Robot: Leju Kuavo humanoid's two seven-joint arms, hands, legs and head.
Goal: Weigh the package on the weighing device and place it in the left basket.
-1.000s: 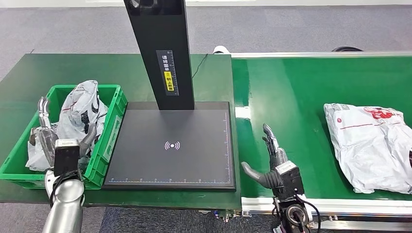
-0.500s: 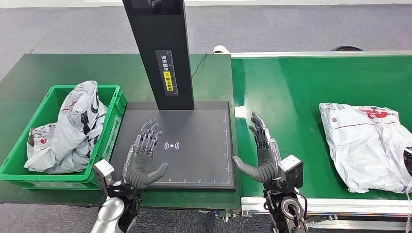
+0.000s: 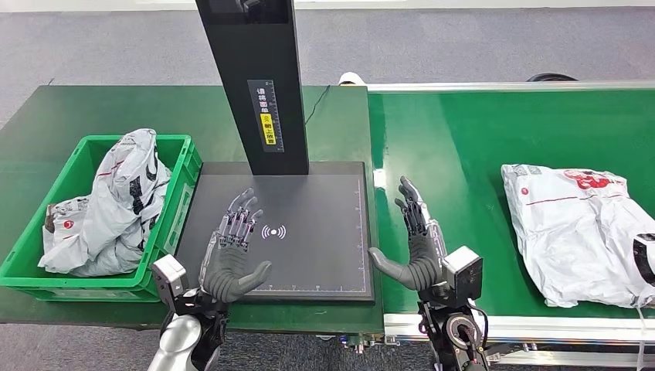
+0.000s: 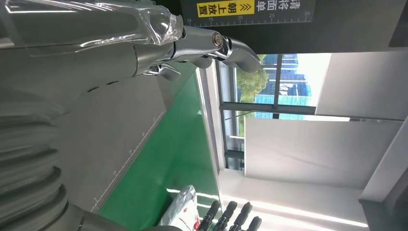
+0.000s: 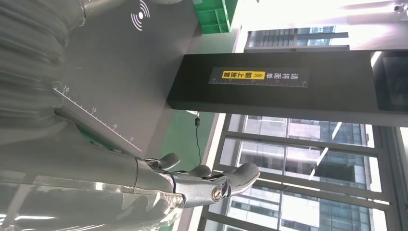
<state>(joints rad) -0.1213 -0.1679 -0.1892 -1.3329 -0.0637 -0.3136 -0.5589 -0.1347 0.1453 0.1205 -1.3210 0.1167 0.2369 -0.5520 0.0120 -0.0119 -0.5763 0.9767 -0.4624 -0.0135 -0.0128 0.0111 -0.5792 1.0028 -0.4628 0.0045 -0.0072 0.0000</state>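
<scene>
A white plastic package [image 3: 579, 232] with red print lies on the green conveyor belt [image 3: 479, 131] at the far right; in the left wrist view this package [image 4: 185, 209] is a small white patch. The black weighing plate [image 3: 309, 201] with its white signal mark is bare. My left hand [image 3: 232, 255] hovers open, palm down, over the plate's near left part, fingers [image 4: 211, 41] spread. My right hand [image 3: 417, 247] is open beside the plate's right edge, over the belt, well left of the package. The green basket [image 3: 100, 140] at left holds a crumpled white package [image 3: 123, 193].
A tall black post [image 3: 259, 85] with a yellow label rises from the back of the plate, also in the right wrist view as the post [image 5: 274, 82]. The belt's aluminium rail [image 3: 541, 328] runs along the near edge. The dark green table [image 3: 46, 116] carries basket and scale.
My left hand has come out of the basket and over the weighing plate, palm down. My right hand rose a little. The package on the belt has drifted left.
</scene>
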